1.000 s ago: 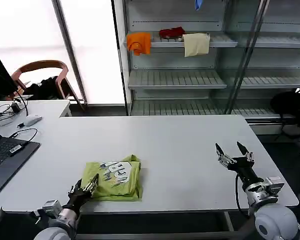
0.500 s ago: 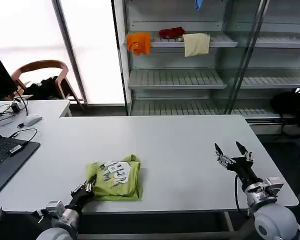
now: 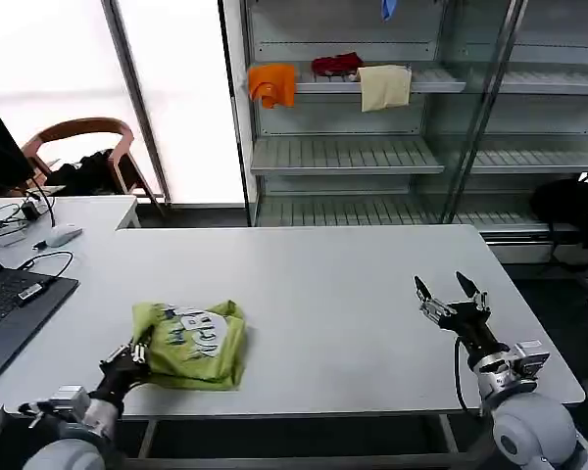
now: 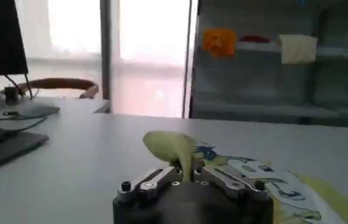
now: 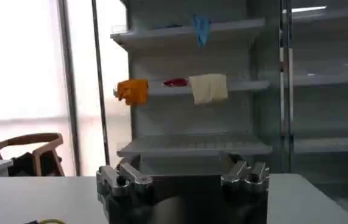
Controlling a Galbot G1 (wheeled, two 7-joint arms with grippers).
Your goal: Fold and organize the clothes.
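Note:
The clothes are one lime yellow-green T-shirt [image 3: 189, 341] with a white and blue print, folded into a small bundle near the front left of the white table [image 3: 343, 284]. My left gripper [image 3: 133, 356] is at the bundle's near left corner, shut on its edge. In the left wrist view a fold of the T-shirt [image 4: 172, 148] rises from between the closed jaws of the left gripper [image 4: 186, 175], with the printed part spread beyond. My right gripper [image 3: 451, 298] hovers open over the table's right side, far from the shirt; the right gripper [image 5: 183, 173] holds nothing.
A laptop [image 3: 5, 305], cables and a mouse [image 3: 63, 235] lie at the far left. Behind the table a metal shelf unit [image 3: 345, 155] carries an orange cloth [image 3: 271, 84], a red cloth [image 3: 335, 65] and a cream cloth [image 3: 384, 86]. A wooden chair [image 3: 78, 132] stands back left.
The left gripper has pulled the folded T-shirt leftward along the table's front edge. The right gripper has barely moved.

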